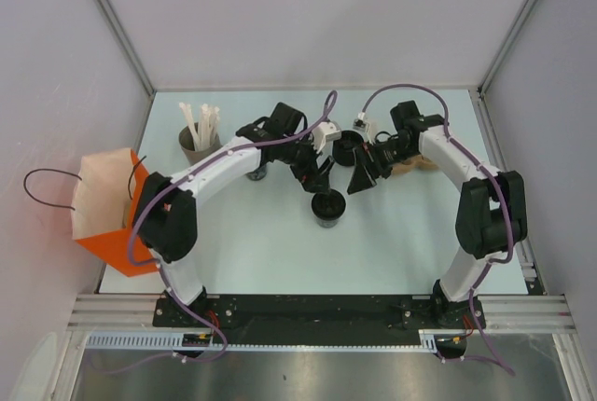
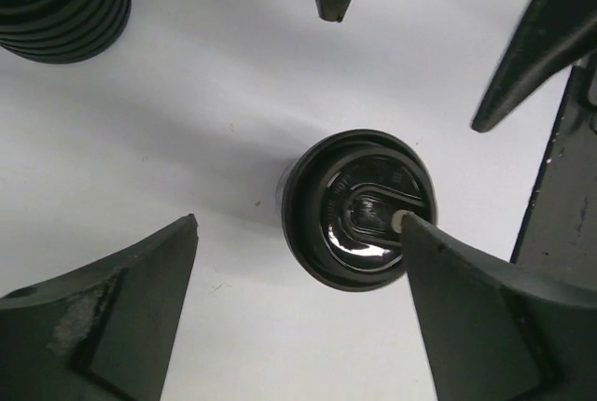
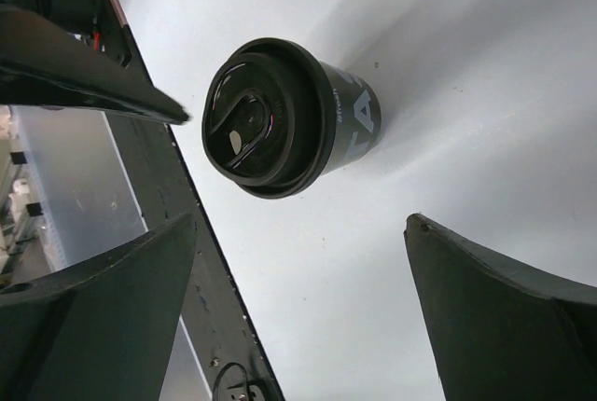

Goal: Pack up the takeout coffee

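The takeout coffee (image 1: 328,207), a small black cup with a black lid, stands upright on the white table near the middle. My left gripper (image 1: 320,175) hovers just above and behind it, open and empty. In the left wrist view the cup (image 2: 359,210) lies under the right fingertip, with my gripper (image 2: 298,224) open above it. My right gripper (image 1: 362,178) is open and empty, just right of the cup. In the right wrist view the cup (image 3: 289,117) lies ahead of my open gripper (image 3: 300,224), not between the fingers.
An orange and white paper bag (image 1: 112,210) stands open at the table's left edge. A grey cup of white straws (image 1: 198,140) is at the back left. A black ribbed round stack (image 1: 347,147) sits behind the grippers, also in the left wrist view (image 2: 61,0). A brown cardboard piece (image 1: 417,166) lies under the right arm.
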